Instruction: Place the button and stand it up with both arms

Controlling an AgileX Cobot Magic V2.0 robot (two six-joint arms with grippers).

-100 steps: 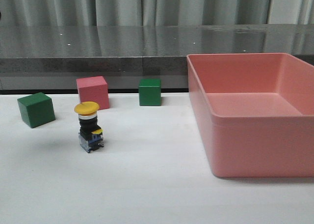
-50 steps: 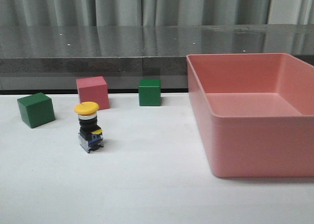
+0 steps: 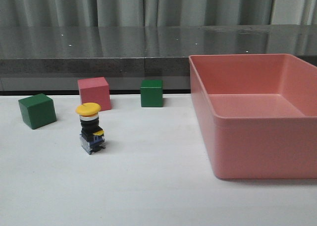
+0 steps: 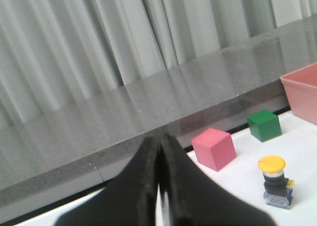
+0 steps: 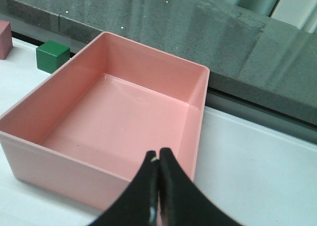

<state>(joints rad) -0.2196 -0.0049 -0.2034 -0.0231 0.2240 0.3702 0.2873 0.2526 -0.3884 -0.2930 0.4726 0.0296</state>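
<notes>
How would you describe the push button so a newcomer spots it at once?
Start from the big pink bin on the white table's right side and look left. The push button stands upright in front of the pink cube. Unlike the plain cubes, it has a yellow mushroom cap over a black body.

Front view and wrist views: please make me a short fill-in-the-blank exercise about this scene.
1. The button stands upright with its ____ cap on top.
2. The bin holds ____.
3. Behind the button sits the ____ cube.
4. The left tool and right tool are both ____.

Missing words: yellow; nothing; pink; shut
</notes>
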